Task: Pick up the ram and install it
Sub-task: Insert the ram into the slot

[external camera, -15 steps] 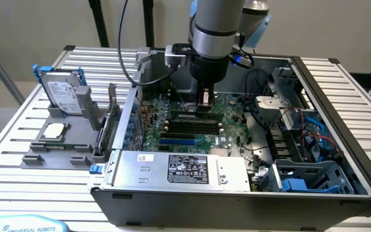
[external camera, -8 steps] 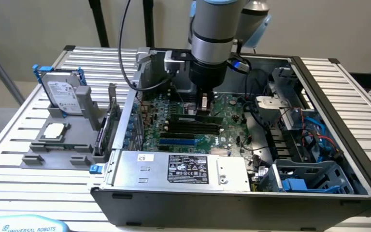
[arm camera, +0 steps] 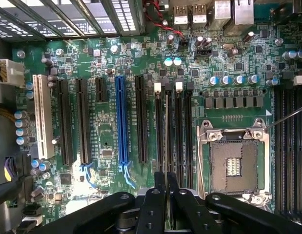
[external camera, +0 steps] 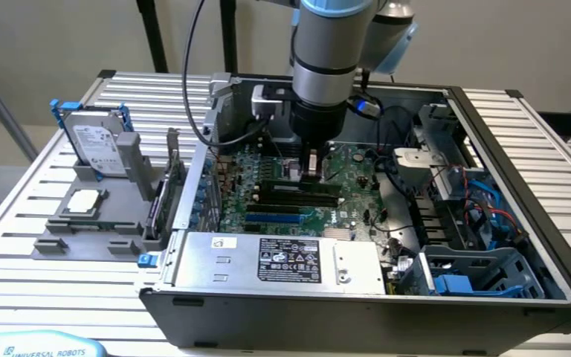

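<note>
Inside the open computer case, my gripper (external camera: 311,165) reaches down to the green motherboard (external camera: 265,167). It is shut on the ram (external camera: 291,187), a long dark stick lying along the black memory slots (external camera: 296,199). In the wrist view the two black fingers (arm camera: 153,204) press together on the ram (arm camera: 166,131), seen edge-on as a thin pale line. The stick runs in line with the memory slots (arm camera: 182,126), between their white end clips (arm camera: 157,87). Whether it is seated in a slot I cannot tell.
An open CPU socket (arm camera: 233,165) lies beside the slots, with a blue slot (arm camera: 122,122) and black expansion slots on the other side. The power supply (external camera: 276,260) fills the case front. On the exterior view's left, a hard drive (external camera: 97,141) and an expansion card (external camera: 172,186) stand in a grey holder.
</note>
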Motion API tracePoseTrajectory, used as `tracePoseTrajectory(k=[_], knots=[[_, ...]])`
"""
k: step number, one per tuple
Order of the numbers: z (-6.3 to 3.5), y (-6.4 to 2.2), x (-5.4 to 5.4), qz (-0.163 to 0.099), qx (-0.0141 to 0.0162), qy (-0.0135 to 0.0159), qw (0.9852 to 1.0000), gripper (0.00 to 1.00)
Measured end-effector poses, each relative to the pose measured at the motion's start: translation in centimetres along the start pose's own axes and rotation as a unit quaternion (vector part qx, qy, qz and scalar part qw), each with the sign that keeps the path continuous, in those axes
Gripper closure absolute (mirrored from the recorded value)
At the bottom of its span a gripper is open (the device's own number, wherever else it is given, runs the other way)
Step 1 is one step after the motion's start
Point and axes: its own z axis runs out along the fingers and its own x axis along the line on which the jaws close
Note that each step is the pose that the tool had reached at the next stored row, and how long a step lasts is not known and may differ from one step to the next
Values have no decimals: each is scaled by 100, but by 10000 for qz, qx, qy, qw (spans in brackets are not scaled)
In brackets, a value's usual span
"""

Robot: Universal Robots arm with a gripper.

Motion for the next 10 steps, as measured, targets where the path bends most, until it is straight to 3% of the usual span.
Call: tracePoseTrajectory(k=[10], knots=[[47,12,0,-137,-3,92,9999,87]])
